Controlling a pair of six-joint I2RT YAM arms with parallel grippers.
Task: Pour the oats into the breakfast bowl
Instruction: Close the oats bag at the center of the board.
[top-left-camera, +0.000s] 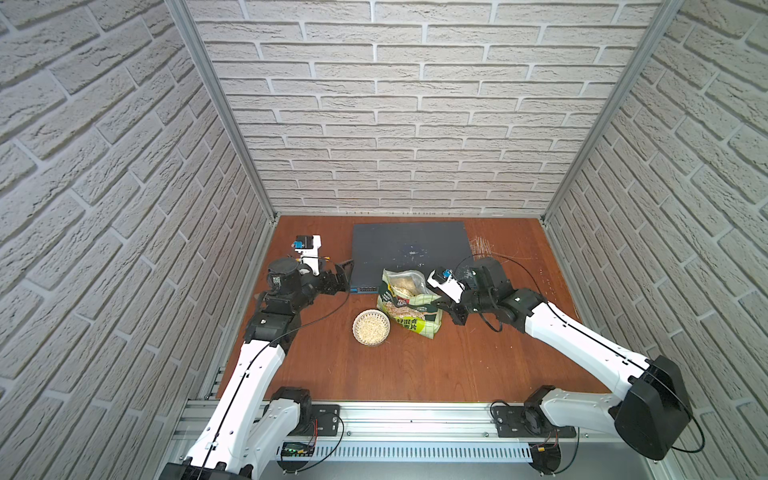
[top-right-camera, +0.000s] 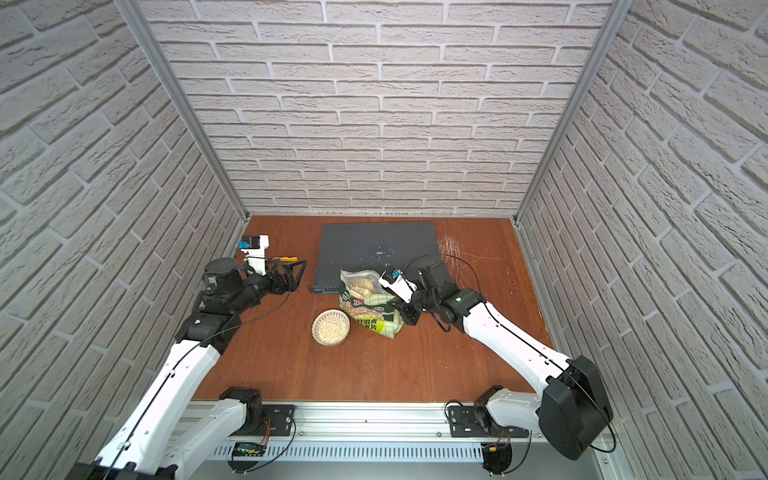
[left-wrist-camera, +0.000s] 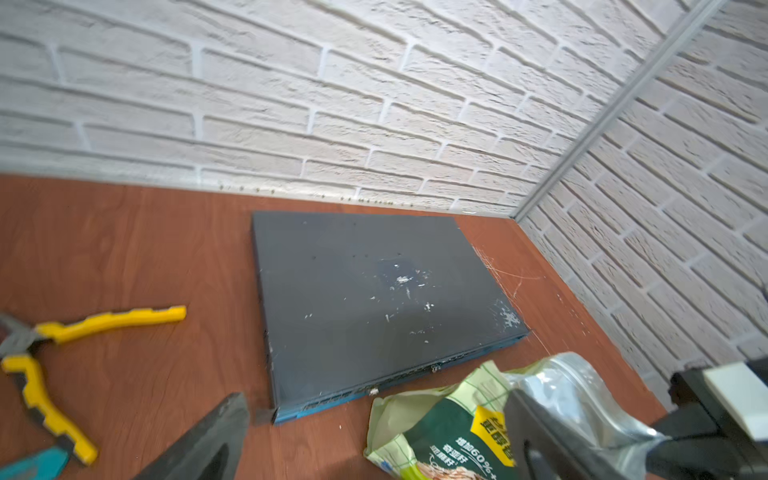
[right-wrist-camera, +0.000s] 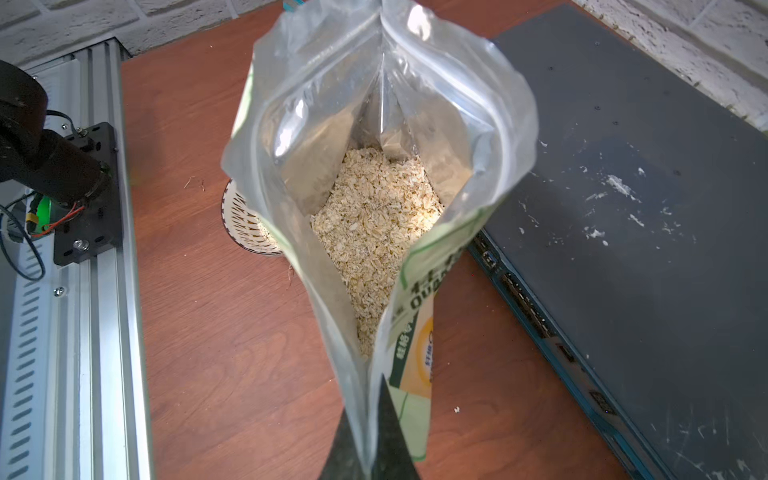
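Right gripper (right-wrist-camera: 370, 440) pinches the open oat pouch (right-wrist-camera: 316, 124) by its thin rim; a slip could tip it, spilling oats (right-wrist-camera: 374, 216) past the breakfast bowl (top-left-camera: 355, 332) onto the desk (top-left-camera: 415, 374).

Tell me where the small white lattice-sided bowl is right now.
In both top views the small white lattice-sided bowl sits mid-table, holding oat flakes, close beside and left of the green-and-white checked pouch.
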